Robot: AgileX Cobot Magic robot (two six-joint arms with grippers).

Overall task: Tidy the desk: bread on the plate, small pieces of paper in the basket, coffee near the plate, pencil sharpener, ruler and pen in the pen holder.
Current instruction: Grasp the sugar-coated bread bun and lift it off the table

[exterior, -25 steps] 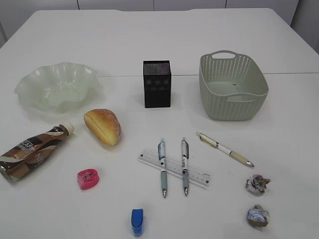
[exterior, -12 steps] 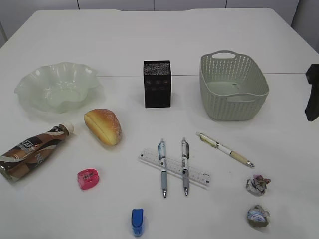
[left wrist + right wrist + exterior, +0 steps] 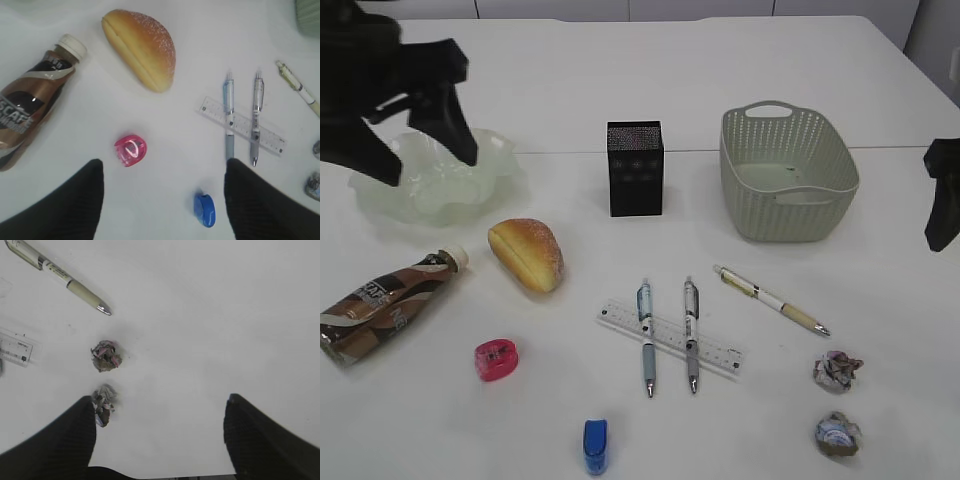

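Left gripper point(image 3: 162, 200): jaws apart, empty, high over the pink sharpener point(image 3: 130, 150).
Right gripper point(image 3: 160, 440): jaws apart, empty, above the paper balls point(image 3: 104, 356).
Task things: bread point(image 3: 527, 254) and coffee bottle point(image 3: 385, 302) lie near the plate point(image 3: 380, 180); pens point(image 3: 646, 336) cross the ruler point(image 3: 715, 352); basket point(image 3: 787, 186) and pen holder point(image 3: 635, 168) untouched.
Risk: pens lying on the ruler may scatter when one is lifted; the bottle may roll.
Hidden: right arm cut off at the exterior edge; inside of the holder not visible.

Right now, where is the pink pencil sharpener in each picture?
Exterior view: pink pencil sharpener lower left, below the bread.
Left wrist view: near the middle, below the bread.
Right wrist view: not in it.
Shared landmark: the ruler.
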